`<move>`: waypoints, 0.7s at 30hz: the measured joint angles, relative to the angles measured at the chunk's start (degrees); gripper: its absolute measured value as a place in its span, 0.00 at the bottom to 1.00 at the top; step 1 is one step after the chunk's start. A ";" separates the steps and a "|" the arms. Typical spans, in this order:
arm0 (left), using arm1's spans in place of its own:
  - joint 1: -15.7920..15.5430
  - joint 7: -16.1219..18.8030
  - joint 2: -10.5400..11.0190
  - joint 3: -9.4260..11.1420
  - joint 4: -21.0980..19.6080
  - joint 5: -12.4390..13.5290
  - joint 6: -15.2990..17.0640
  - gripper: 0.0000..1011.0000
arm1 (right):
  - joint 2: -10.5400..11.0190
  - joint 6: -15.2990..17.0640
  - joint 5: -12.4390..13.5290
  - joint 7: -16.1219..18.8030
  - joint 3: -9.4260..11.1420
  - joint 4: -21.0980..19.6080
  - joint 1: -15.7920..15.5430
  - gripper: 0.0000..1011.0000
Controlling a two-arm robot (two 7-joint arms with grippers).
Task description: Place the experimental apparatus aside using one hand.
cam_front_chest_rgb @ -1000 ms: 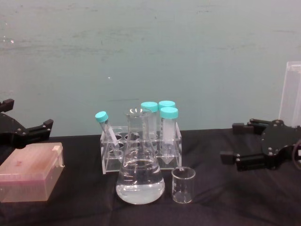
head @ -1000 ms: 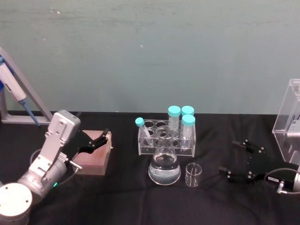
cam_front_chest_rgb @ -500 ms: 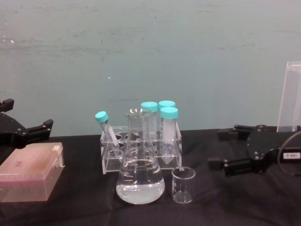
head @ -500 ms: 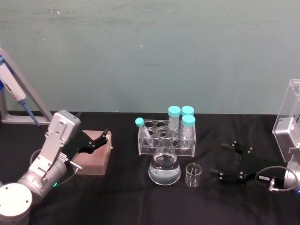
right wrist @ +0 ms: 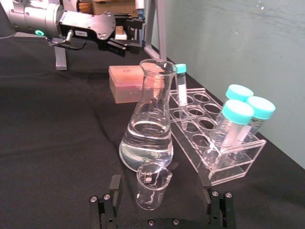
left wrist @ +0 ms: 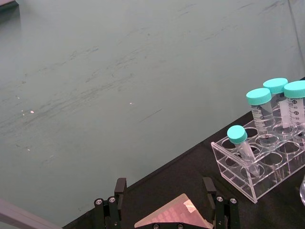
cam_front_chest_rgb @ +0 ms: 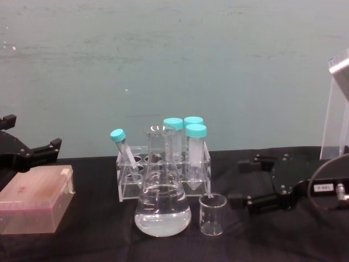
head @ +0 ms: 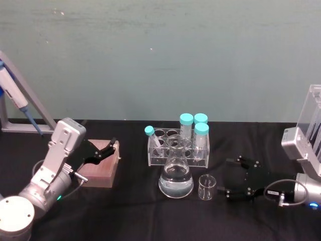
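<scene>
Printed graduation scales run down the teal-capped tubes (left wrist: 291, 107) standing in the clear rack (left wrist: 248, 179). On one tube the figures 40 and 30 can be made out; the other figures are too small to read. The white label (cam_front_chest_rgb: 323, 187) on the wrist of the right gripper (cam_front_chest_rgb: 235, 183) bears dark print, illegible.

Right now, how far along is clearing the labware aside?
Done: nothing; the conical flask, small beaker and tube rack stand together mid-table. In hand: the right gripper, open, sits level with the beaker on its right side, gripping nothing. The left gripper is parked open over the pink box. Left: grasp each piece and set it aside.
</scene>
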 joint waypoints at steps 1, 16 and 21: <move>0.00 0.00 0.00 0.00 0.00 0.00 0.00 0.99 | -0.16 -0.10 0.02 0.13 -0.36 0.35 0.25 0.99; 0.00 0.00 0.00 0.00 0.00 0.00 0.00 0.99 | -2.23 -1.02 0.24 0.39 -2.99 4.93 3.01 0.99; 0.01 0.00 0.00 0.00 0.00 0.01 0.00 0.99 | -3.30 -1.27 0.23 0.73 -3.60 7.29 4.20 0.99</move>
